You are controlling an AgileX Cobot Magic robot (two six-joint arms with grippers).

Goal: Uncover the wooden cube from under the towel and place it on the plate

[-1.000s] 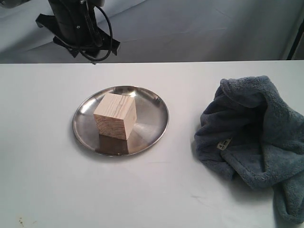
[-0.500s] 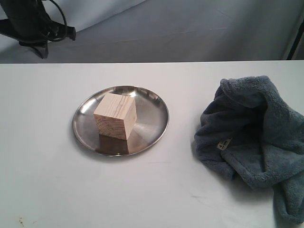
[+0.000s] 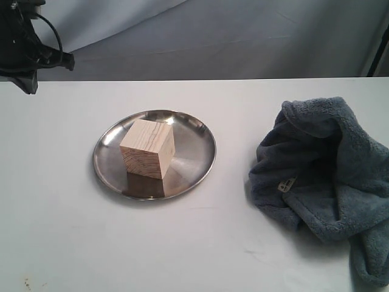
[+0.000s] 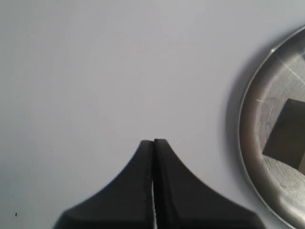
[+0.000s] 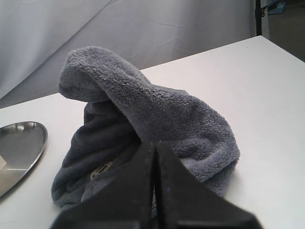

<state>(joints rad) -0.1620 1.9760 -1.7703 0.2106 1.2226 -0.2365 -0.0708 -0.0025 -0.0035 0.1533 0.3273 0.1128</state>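
The pale wooden cube (image 3: pixel 148 156) rests on the round steel plate (image 3: pixel 197 149), uncovered, left of the table's middle. The blue-grey towel (image 3: pixel 328 176) lies crumpled at the right with its white label showing. My left gripper (image 4: pixel 153 141) is shut with nothing in it, over bare table beside the plate's rim (image 4: pixel 243 138); in the exterior view only the left arm (image 3: pixel 21 42) shows, at the far left edge. My right gripper (image 5: pixel 155 142) is shut and empty, just in front of the towel (image 5: pixel 143 109); it is out of the exterior view.
The white table (image 3: pixel 200 243) stretches between plate and towel. A grey backdrop cloth (image 3: pixel 243 36) hangs behind the table's far edge. A dark stand pole (image 5: pixel 258 16) stands beyond the table's far corner.
The left arm has pulled back from above the plate toward the far left edge of the exterior view. Cube, plate and towel have stayed put.
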